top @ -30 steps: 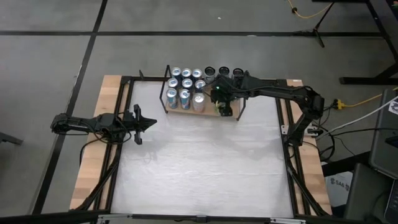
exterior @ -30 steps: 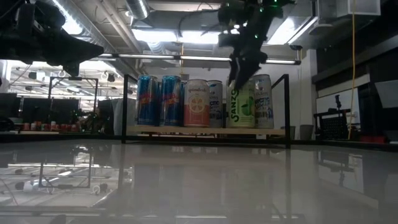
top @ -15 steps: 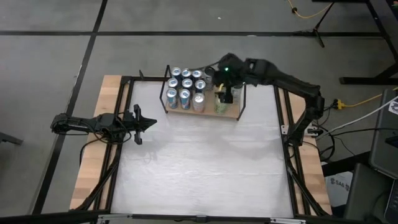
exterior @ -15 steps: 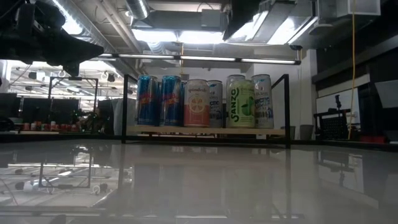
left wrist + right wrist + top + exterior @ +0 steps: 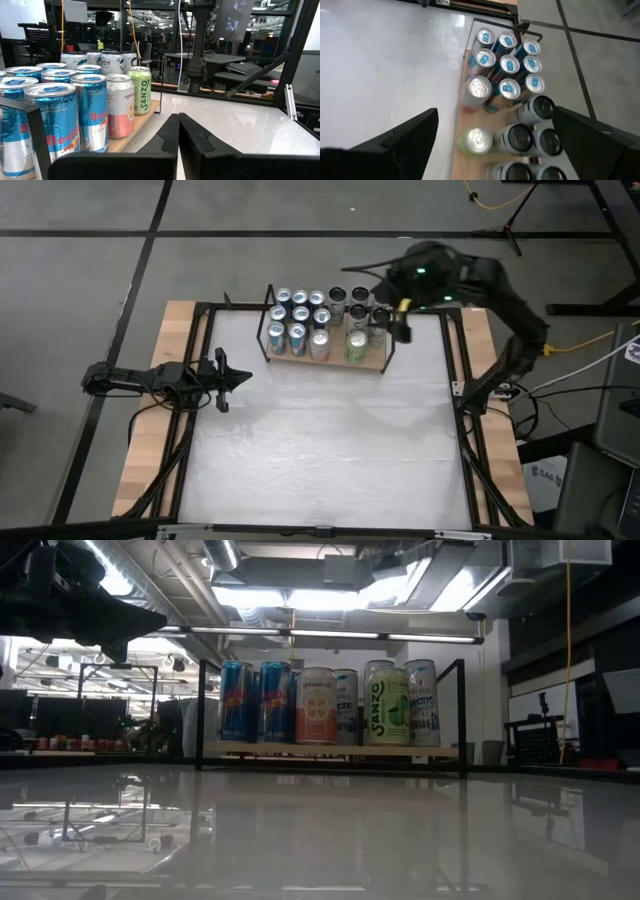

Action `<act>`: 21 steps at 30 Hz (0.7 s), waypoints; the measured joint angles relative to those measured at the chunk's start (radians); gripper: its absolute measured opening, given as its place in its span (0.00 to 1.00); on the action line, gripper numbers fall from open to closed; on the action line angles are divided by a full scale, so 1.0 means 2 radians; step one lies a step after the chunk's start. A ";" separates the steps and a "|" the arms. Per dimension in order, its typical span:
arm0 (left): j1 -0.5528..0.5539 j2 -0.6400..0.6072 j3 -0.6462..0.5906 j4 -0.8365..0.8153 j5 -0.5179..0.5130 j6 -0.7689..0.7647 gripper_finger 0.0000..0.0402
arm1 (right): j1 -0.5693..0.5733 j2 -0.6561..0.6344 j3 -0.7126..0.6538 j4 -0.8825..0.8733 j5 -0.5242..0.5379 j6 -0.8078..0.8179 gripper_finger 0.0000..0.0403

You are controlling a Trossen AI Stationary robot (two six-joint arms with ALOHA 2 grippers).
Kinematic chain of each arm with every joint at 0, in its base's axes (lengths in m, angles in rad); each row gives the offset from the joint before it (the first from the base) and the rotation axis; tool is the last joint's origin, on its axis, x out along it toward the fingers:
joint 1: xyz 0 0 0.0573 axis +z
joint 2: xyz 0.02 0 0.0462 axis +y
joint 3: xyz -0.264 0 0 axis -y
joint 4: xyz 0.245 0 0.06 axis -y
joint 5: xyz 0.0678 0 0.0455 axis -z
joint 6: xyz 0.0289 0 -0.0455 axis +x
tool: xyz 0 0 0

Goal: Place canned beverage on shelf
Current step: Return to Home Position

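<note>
1. Table (image 5: 320, 450): white top bounded by black rails (image 5: 463, 430) along both sides. A broad open stretch of tabletop runs from the shelf front to the near edge.
2. Shelf (image 5: 374, 363): light wooden board with wire end frames. It stands at the far edge of the table, midway along it.
3. Stock on the shelf: blue cans (image 5: 287, 320) fill the left part. A pink-and-white can (image 5: 319, 343) stands in the front row. Dark-topped cans (image 5: 360, 296) stand at the rear right.
4. Green can (image 5: 356, 345): upright in the front row of the shelf, just beside the pink-and-white can. A strip of bare board lies between it and the right wire end frame (image 5: 462, 715).
5. Right gripper (image 5: 397, 322): held over the shelf's right end, above the can tops. Its fingers (image 5: 410, 137) are spread wide and hold nothing. The green can stands below and between them, well apart from both and touched by neither.
6. Left gripper (image 5: 238, 377): low at the table's left edge, pointing across the table toward the shelf. Its fingers (image 5: 170, 132) are pressed together with nothing between them, well apart from the green can.
</note>
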 joint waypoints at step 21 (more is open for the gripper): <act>0.000 0.000 0.000 0.000 0.000 0.000 0.00 | -0.001 -0.451 -0.457 0.143 -0.046 0.000 0.84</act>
